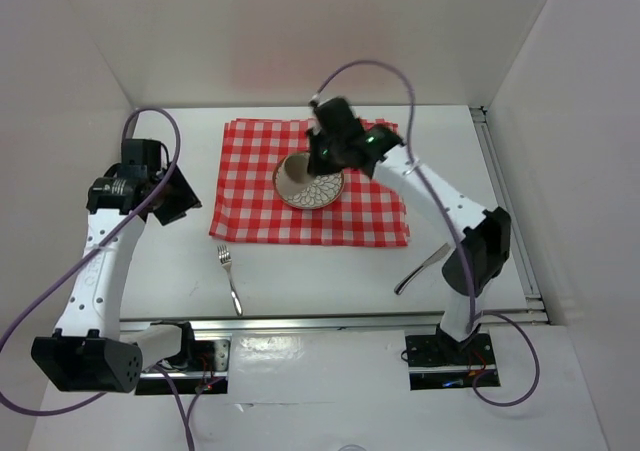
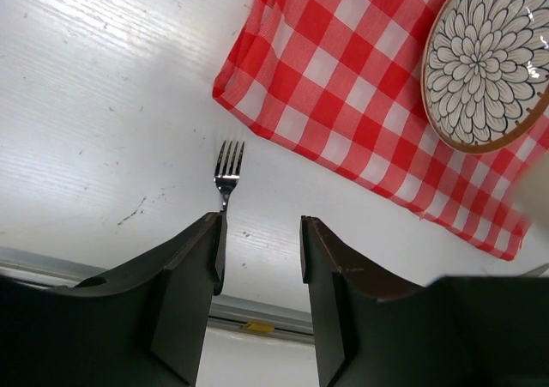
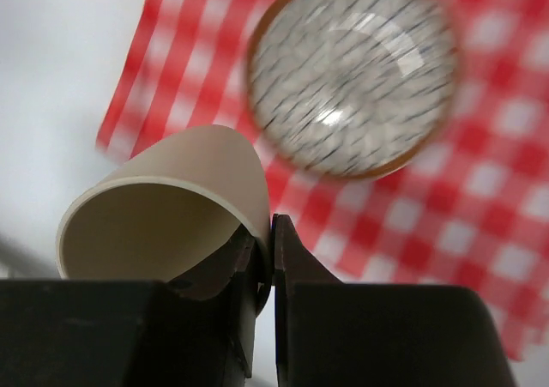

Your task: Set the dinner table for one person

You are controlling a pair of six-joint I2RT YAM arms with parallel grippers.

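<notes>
A red-and-white checked cloth (image 1: 310, 186) lies on the white dinner table (image 1: 300, 271). On the cloth rests a patterned plate (image 1: 318, 189) with a brown rim. My right gripper (image 3: 268, 232) is shut on the rim of a beige cup (image 3: 171, 207), one finger inside and one outside; the cup (image 1: 295, 171) hangs over the plate's left edge. A fork (image 1: 229, 276) lies on the table below the cloth's left corner, and a knife (image 1: 422, 269) lies at the lower right. My left gripper (image 2: 260, 245) stands open and empty above the fork (image 2: 227, 174), far left of the cloth.
Metal rails run along the table's near edge (image 1: 340, 321) and right edge (image 1: 505, 201). White walls close in the table on three sides. The right arm's elbow (image 1: 480, 251) hangs beside the knife.
</notes>
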